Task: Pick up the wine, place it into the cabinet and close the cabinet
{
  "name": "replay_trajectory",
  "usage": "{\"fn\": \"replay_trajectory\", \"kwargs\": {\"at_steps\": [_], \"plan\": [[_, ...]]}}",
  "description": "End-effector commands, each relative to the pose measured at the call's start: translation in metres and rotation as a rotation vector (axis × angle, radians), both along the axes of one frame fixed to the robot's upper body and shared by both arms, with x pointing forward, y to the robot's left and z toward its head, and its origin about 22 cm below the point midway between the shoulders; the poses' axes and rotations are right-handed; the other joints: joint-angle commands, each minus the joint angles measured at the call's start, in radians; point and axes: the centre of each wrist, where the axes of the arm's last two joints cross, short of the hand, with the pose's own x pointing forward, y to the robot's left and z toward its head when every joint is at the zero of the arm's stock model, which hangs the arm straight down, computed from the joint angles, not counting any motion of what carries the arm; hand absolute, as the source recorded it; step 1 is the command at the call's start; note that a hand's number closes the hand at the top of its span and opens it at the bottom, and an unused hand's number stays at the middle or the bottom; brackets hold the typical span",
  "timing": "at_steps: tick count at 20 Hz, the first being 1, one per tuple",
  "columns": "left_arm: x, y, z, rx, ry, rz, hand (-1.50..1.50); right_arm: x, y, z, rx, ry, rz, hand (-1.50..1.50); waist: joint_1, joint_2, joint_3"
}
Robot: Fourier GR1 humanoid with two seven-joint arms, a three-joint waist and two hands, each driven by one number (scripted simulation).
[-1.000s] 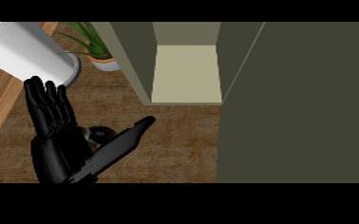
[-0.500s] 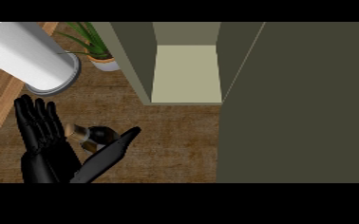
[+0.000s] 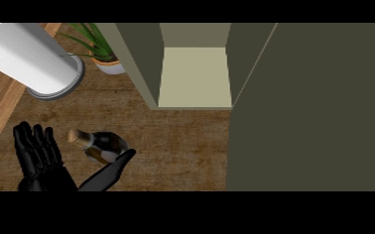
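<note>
Near the surface's front-left corner: wine bottle stands upright on the wood, cork end towards the left edge. Left hand sits around it but hasn't closed: fingers straight and spread on the bottle's left, thumb stretched out at its front-right. Bottle sits in the gap between them. Thumb looks to be touching the glass, fingers just beside it; hard to be sure from straight above. So the hand is released, nothing grasped. Right hand doesn't show.

Cabinet stands further back on the surface, right of centre, open, pale floor showing inside. Its door is swung out towards the front and fills the right side. White cylinder and potted plant stand back-left, well apart from the bottle.

Step in hand, as I read it: drawing back from the bottle. Not yet lifted, not yet in the cabinet, door still to shut.

Risks from here:
- Thumb pushes before fingers wrap, and the bottle tips or skids left, since it's tall and narrow.
- Grip lands high near the neck, so the bottle swings on the lift.
- Carry path towards the cabinet runs close to its left wall and front lip, where the bottle base could clip.
- Open door crowds the right side, so there's little room to approach from there.
</note>
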Motion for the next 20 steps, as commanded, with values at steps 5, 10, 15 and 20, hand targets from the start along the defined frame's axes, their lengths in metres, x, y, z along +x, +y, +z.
{"fn": "replay_trajectory", "kwargs": {"at_steps": [5,10,15,20], "plan": [[-0.009,0.035,-0.036,-0.013,0.015,0.035,-1.50,-0.018,-0.001,0.004,-0.001,-0.004,0.008,-1.50,-0.001,0.000,0.000],[-0.007,0.027,-0.067,-0.024,0.063,0.019,-1.50,0.012,-0.003,0.003,-0.006,-0.013,0.004,-1.50,0.001,0.001,0.000],[-0.018,0.037,-0.085,-0.045,0.072,0.015,-1.50,-0.018,0.014,0.008,-0.006,0.003,0.008,-1.50,-0.002,0.000,0.000],[-0.005,0.039,-0.107,-0.040,0.088,0.002,-1.50,0.014,0.004,0.006,-0.006,0.004,0.030,-1.50,-0.001,0.002,0.000]]}}
